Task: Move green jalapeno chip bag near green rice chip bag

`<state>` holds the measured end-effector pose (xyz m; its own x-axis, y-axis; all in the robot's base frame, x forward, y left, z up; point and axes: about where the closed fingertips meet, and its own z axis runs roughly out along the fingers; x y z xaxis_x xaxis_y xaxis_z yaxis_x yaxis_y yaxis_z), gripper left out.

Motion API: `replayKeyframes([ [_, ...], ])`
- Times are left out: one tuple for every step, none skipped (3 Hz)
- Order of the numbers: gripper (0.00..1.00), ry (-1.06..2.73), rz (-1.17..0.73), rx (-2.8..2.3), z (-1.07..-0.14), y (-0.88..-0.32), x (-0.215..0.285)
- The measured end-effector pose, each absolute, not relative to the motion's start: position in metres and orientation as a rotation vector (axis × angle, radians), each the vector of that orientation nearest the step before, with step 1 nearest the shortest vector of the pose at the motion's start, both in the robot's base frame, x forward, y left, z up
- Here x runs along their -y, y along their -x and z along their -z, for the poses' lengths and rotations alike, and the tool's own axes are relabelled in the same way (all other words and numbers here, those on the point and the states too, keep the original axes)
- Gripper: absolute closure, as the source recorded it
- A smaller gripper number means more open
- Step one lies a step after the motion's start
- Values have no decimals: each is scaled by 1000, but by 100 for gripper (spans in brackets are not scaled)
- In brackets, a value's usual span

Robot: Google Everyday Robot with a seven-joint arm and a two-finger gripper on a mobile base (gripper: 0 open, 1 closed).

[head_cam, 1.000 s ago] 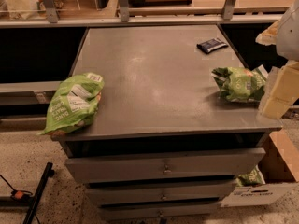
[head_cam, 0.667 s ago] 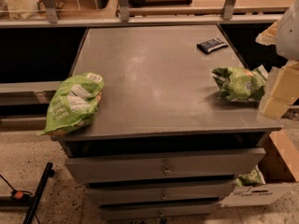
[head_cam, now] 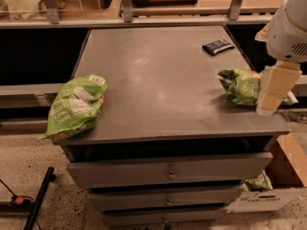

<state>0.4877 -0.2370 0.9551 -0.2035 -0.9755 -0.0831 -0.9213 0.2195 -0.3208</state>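
Note:
The green jalapeno chip bag (head_cam: 240,86) is small, dark green and wrinkly and lies near the right edge of the grey table (head_cam: 158,85). The green rice chip bag (head_cam: 76,107) is larger, lime green with white panels and lies at the table's front left corner, partly over the edge. The two bags are far apart, at opposite sides of the table. My gripper (head_cam: 269,96), cream coloured under a white arm, hangs at the table's right edge, still well above the jalapeno bag, and hides the bag's right end.
A small dark blue packet (head_cam: 217,46) lies at the back right of the table. Drawers (head_cam: 168,169) sit below the tabletop. A cardboard box (head_cam: 288,169) stands on the floor at the right, with a green bag (head_cam: 256,182) inside it. A black stand (head_cam: 36,202) lies on the floor at the left.

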Motion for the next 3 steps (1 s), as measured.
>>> replayKeyframes([
  [0, 1820, 300, -2218, -927, -531, 258],
  [0, 1842, 242, -2237, -889, -569, 273],
  [16, 1848, 158, -2267, -856, -589, 284],
])
